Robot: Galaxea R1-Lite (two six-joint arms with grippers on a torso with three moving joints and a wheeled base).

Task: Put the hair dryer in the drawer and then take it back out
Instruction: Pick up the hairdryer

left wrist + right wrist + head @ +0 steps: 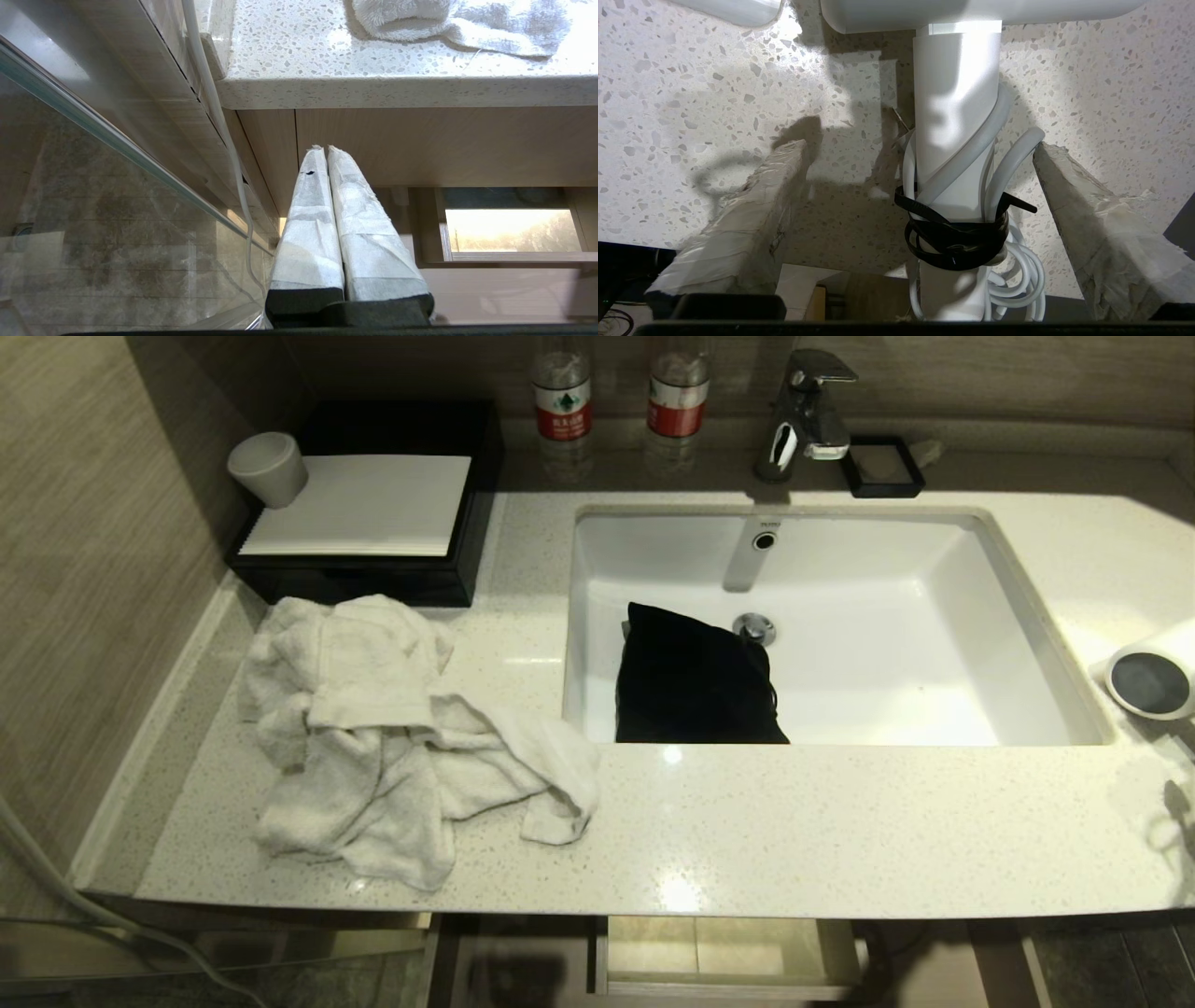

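Head view: the hair dryer lies on the bench at the far right edge of the picture, just beside the sink, w/ its dark round end face toward the camera. The drawer stands partly pulled out below the bench front, under the sink; the part of it that shows has nothing inside. So, as I judge, the dryer is out of the drawer, but from this moment alone I cannot tell if the first half (putting in) is done or not yet begun. In the sink there is a black pouch, near the drain. Left of the sink lies a crumpled white towel; behind it a black box w/ a white top and a small cup on its corner. Two bottles stand at the back wall. No arm shows here.

Left wrist view: the left pincer is parked low, beside the cabinet and under the bench edge, fingers pressed together, holding nothing.

Right wrist view: the right pincer is over the bench w/ fingers wide apart, one each side of the dryer handle, not touching it. The white cable is wound around the handle and bound w/ a black strap.
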